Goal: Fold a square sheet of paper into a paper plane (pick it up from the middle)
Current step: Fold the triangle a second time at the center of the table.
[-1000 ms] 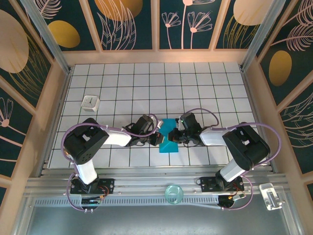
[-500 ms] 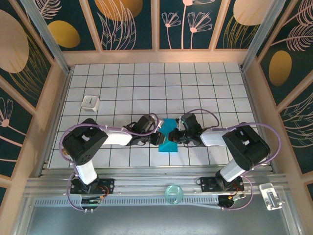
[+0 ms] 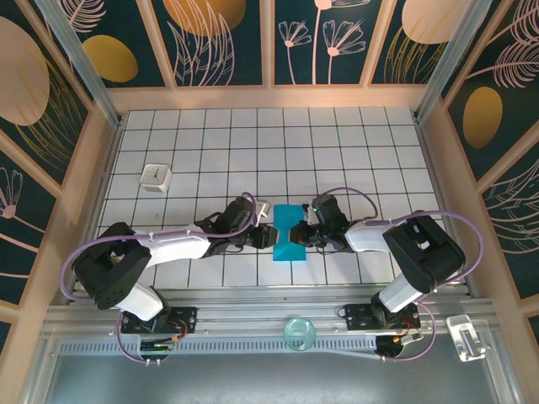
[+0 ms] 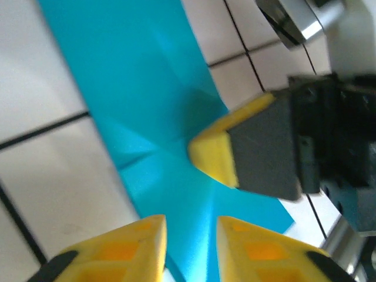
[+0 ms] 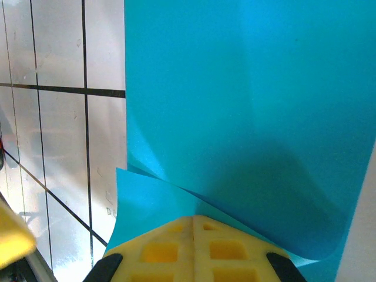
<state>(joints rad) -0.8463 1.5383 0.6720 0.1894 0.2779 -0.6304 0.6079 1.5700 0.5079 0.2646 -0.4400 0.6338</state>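
Your right pincer (image 5: 194, 222) pinches the paper (image 5: 247, 117) at its middle; grip firmly. Your left pincer (image 4: 189, 228), narrowly apart, should press the crease slowly.

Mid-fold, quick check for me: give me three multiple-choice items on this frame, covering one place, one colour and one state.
1. Where is the cube?
A. On the paper
B. At the left of the table, apart from the paper
C. Held between two fingers

2. What colour is the paper?
A. White
B. Yellow
C. Teal

3. What is the right gripper doing?
A. Shut on the paper
B. Wide open over bare table
C. Holding the cube

Answers: 1 B, the top view shows the cube alone, well left of the paper. 2 C, it is teal in every view. 3 A, in the right wrist view its fingers meet with paper pinched between them.
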